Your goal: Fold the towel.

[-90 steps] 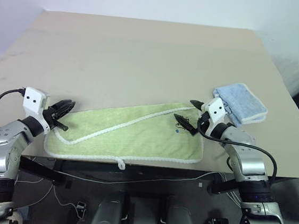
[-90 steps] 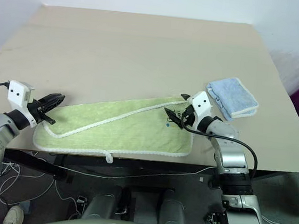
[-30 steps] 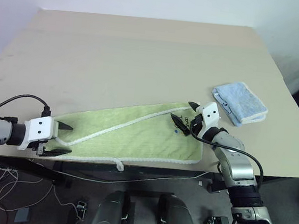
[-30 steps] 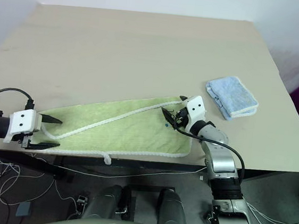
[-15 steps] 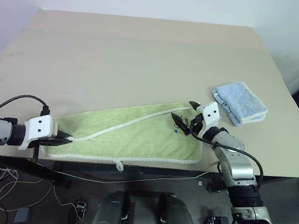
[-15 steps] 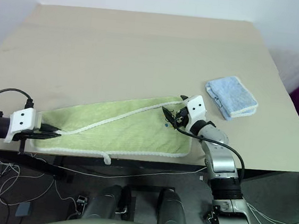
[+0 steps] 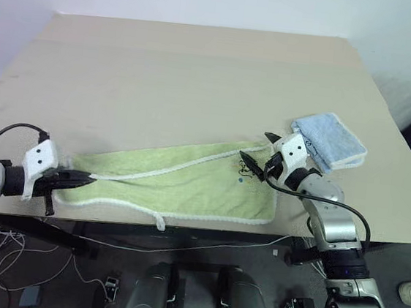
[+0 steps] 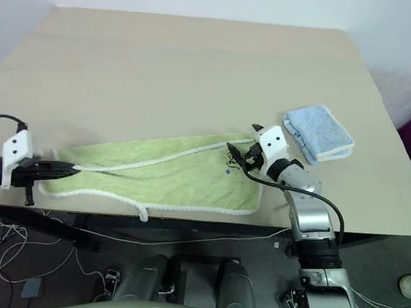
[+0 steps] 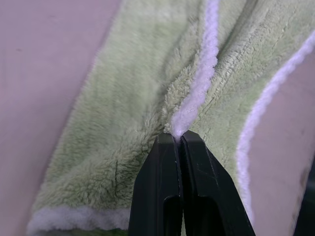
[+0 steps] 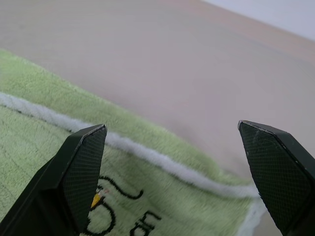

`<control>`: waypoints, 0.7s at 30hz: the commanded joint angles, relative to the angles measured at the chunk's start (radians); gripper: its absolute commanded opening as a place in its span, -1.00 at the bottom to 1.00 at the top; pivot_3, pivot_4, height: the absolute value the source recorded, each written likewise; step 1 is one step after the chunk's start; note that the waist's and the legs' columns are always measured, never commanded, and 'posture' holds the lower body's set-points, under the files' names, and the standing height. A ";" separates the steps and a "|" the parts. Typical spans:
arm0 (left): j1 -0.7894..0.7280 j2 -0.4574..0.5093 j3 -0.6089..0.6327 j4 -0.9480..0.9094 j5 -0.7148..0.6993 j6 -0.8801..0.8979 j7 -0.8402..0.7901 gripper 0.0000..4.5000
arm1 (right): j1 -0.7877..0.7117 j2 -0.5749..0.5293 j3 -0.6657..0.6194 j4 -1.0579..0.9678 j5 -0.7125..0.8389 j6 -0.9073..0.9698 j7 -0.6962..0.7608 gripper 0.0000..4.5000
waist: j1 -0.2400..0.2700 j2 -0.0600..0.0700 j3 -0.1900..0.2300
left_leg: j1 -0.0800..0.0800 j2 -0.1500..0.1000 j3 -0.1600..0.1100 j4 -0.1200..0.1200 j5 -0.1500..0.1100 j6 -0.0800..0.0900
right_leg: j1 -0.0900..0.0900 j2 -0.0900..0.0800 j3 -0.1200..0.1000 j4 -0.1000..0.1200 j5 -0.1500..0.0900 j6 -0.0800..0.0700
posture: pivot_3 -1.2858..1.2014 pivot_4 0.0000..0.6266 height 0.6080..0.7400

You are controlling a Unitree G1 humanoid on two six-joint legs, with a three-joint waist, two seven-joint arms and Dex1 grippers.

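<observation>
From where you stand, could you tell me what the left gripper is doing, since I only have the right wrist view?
Observer: The left gripper is shut on the towel's white corded edging at its left end.
Operator: Thank you. Is anything lying beside my right gripper?
Observer: Yes, a folded light-blue towel lies on the table just to its right.
Operator: And is my right gripper holding cloth?
Observer: No, the right gripper is open over the green towel's right end, by its embroidered mark.
</observation>
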 commanded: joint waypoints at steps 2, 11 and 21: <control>0.035 -0.001 0.030 -0.036 -0.009 0.003 0.000 -0.99 | -0.032 -0.012 -0.005 -0.006 -0.004 -0.034 0.013 1.00 | -0.001 0.000 0.000 | 0.000 0.000 0.000 0.000 0.000 0.000 | 0.000 0.000 0.000 0.000 0.000 0.000 | 0.03 -0.52 1.00; 0.062 -0.009 0.025 -0.052 0.020 -0.027 0.029 0.15 | -0.034 -0.001 0.000 0.001 -0.010 -0.040 0.017 1.00 | 0.002 0.000 0.000 | 0.000 0.000 0.000 0.001 0.000 0.000 | 0.000 0.000 0.000 0.001 0.000 0.000 | 0.03 -0.52 1.00; 0.006 -0.011 0.024 -0.015 0.006 -0.014 0.034 -0.17 | -0.021 0.010 0.001 -0.007 -0.010 -0.038 0.006 1.00 | 0.001 0.000 0.000 | 0.000 0.000 0.000 0.002 0.000 0.000 | 0.000 -0.001 0.000 0.001 0.000 0.000 | 0.03 -0.52 1.00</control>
